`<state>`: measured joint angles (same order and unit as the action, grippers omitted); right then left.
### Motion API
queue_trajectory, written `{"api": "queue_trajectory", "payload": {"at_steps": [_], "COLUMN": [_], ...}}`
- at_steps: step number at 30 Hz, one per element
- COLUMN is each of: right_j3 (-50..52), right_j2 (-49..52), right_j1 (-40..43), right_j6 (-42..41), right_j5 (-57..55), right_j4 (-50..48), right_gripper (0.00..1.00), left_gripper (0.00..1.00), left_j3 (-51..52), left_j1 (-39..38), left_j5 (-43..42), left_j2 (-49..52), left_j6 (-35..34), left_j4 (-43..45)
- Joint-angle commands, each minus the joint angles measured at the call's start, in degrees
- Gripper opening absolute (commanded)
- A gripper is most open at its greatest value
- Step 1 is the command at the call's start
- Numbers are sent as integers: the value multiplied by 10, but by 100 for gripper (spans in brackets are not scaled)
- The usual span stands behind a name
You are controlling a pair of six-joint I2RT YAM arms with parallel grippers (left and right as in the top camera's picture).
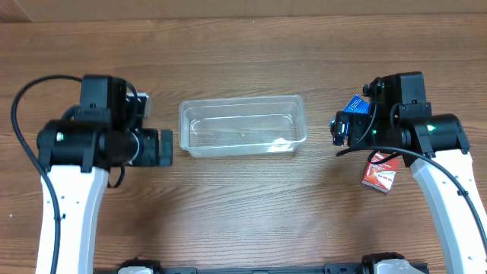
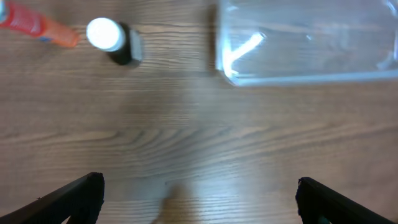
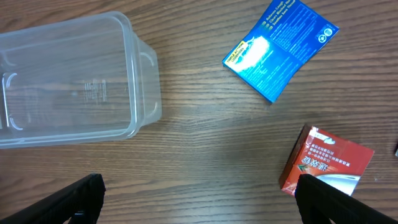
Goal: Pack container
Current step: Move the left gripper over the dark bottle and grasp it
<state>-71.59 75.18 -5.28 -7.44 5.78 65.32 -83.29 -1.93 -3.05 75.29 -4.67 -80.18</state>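
The clear plastic container (image 1: 242, 100) stands empty at the middle of the table; it also shows in the left wrist view (image 2: 298, 78) and the right wrist view (image 3: 132, 74). My left gripper (image 1: 166, 147) is just left of it, open and empty (image 2: 199, 199) above bare wood. My right gripper (image 1: 339, 132) is to its right, open and empty (image 3: 199, 196). A blue box (image 3: 280, 46) lies flat beyond the right gripper. A red box (image 3: 326, 165) lies by its right finger, not held.
A small dark bottle with a white cap (image 2: 107, 35) and an orange-red tube (image 2: 37, 25) lie left of the container, hidden under my left arm in the overhead view. The red box (image 1: 380, 172) and the blue box (image 1: 355, 102) sit at the right.
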Motion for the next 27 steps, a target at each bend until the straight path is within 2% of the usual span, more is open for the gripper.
{"api": "queue_trajectory", "payload": {"at_steps": [1,9,18,27], "right_j3": [-20,-20,-20,-20], "right_j2": [-7,-7,-7,-7], "right_j1": [2,2,2,2], "right_j6": [1,2,2,2], "right_j5": [3,3,3,3], "right_j4": [-3,-3,-3,-3], "right_gripper": [100,100,100,100], "left_gripper": [100,100,100,99], "left_j3": [-33,-33,-33,-32], "left_j1": [43,91,91,91], "left_j5": [24,36,37,54], "left_j2": [29,129,252,319], "left_j6": [-37,-37,-29,-28], "left_j4": [28,47,101,125]}}
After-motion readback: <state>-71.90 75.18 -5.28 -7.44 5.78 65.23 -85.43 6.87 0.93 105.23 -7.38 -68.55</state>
